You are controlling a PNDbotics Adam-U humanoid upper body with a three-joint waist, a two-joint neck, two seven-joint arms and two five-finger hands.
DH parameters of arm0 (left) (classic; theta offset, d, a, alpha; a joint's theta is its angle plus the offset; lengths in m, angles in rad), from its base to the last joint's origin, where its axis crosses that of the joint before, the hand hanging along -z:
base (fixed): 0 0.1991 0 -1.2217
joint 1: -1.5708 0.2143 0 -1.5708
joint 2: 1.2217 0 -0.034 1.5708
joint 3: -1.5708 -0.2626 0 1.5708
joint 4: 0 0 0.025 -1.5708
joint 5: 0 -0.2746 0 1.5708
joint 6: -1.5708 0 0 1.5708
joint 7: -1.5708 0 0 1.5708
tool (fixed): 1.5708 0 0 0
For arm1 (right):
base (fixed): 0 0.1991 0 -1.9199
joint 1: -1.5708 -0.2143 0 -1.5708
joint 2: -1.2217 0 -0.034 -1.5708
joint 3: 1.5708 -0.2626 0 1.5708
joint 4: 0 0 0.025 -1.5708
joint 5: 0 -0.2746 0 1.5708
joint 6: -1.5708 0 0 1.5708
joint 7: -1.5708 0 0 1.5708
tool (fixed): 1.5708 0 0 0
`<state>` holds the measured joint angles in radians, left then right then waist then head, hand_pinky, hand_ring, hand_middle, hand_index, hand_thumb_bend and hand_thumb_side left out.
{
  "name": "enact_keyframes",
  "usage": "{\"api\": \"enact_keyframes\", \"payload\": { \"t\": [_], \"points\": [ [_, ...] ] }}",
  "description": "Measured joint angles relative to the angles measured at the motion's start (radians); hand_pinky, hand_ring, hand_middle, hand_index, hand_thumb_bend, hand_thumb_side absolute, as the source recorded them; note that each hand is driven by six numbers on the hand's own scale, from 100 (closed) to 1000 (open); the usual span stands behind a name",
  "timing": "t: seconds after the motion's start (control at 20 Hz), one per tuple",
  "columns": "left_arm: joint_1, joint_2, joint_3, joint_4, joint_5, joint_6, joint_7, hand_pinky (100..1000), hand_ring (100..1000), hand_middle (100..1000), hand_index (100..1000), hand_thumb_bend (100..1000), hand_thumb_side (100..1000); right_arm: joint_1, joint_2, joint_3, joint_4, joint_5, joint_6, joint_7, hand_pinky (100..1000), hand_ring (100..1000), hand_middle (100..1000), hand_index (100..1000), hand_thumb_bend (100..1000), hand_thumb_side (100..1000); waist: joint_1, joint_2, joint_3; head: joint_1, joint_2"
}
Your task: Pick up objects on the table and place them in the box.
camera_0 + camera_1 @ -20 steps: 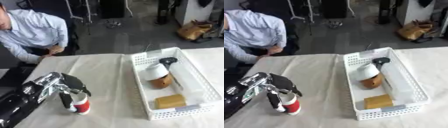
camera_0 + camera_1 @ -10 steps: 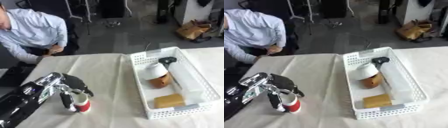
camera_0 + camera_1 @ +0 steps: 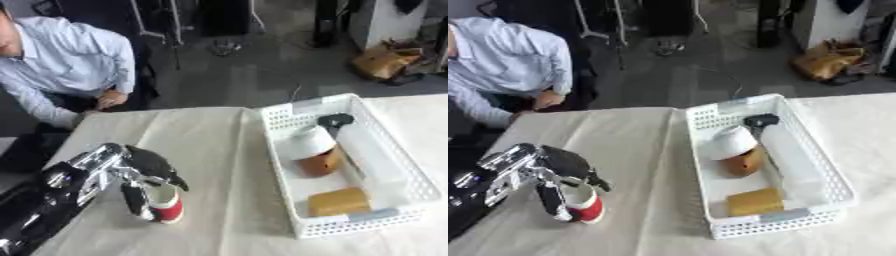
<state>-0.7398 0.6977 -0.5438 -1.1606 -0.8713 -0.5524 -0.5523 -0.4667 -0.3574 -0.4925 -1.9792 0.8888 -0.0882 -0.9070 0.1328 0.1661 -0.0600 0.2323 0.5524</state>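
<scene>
Nearest, at lower left: left hand (image 3: pixel 144 172), black with silver joints, fingers and thumb curled round a small red-and-white cup (image 3: pixel 164 205). Cup upright, seemingly resting on the cloth-covered counter (image 3: pixel 210 145) or just above it; contact impossible to confirm. Well apart from the box, with bare cloth between.

To the right: white perforated plastic box (image 3: pixel 826 170), long side running away from the viewer. Already inside, near end first: a tan block resembling a sponge (image 3: pixel 754 201); then a brown rounded item with a white cap (image 3: pixel 735 150); at the far end a small dark object (image 3: pixel 760 120); along the right wall a pale cylindrical shape (image 3: pixel 789 155).

Right hand out of view.

Judged progress: mostly done, several things boxed, cup apparently the last one left on the counter. Remaining: lift, carry right over the rim, release.
</scene>
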Motion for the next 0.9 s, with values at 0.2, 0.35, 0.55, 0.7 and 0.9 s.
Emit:
{"api": "enact_keyframes", "payload": {
  "t": [0.2, 0.35, 0.55, 0.7, 0.9],
  "points": [
    [-0.026, 0.001, 0.000, 0.001, 0.000, 0.000, 0.000, 318, 456, 482, 629, 272, 455, 0.000, -0.001, 0.000, 0.000, 0.005, 0.000, 0.000, 714, 789, 626, 610, 100, 742, 0.004, -0.006, 0.002, 0.003, 0.003],
    [-0.049, 0.002, 0.001, 0.001, 0.001, 0.000, 0.000, 320, 456, 482, 627, 295, 428, 0.000, -0.008, 0.001, 0.000, 0.008, 0.000, 0.000, 714, 789, 626, 610, 100, 737, 0.011, -0.010, 0.005, 0.003, 0.009],
    [-0.078, 0.005, 0.008, -0.001, 0.016, 0.000, 0.000, 315, 454, 481, 626, 291, 401, 0.000, -0.010, 0.003, 0.000, 0.008, 0.000, 0.000, 714, 789, 626, 610, 100, 734, 0.017, -0.013, 0.005, 0.003, 0.010],
    [-0.095, 0.011, 0.014, -0.009, 0.037, 0.000, 0.000, 314, 454, 481, 625, 297, 388, 0.000, -0.015, 0.006, 0.000, 0.009, 0.000, 0.000, 714, 789, 625, 610, 100, 730, 0.022, -0.017, 0.005, 0.003, 0.010],
    [-0.126, 0.017, 0.022, -0.021, 0.066, 0.000, 0.000, 307, 453, 481, 625, 293, 355, 0.001, -0.018, 0.007, 0.000, 0.012, 0.000, 0.000, 714, 789, 625, 610, 100, 726, 0.030, -0.023, 0.001, 0.003, 0.010]
  ]
}}
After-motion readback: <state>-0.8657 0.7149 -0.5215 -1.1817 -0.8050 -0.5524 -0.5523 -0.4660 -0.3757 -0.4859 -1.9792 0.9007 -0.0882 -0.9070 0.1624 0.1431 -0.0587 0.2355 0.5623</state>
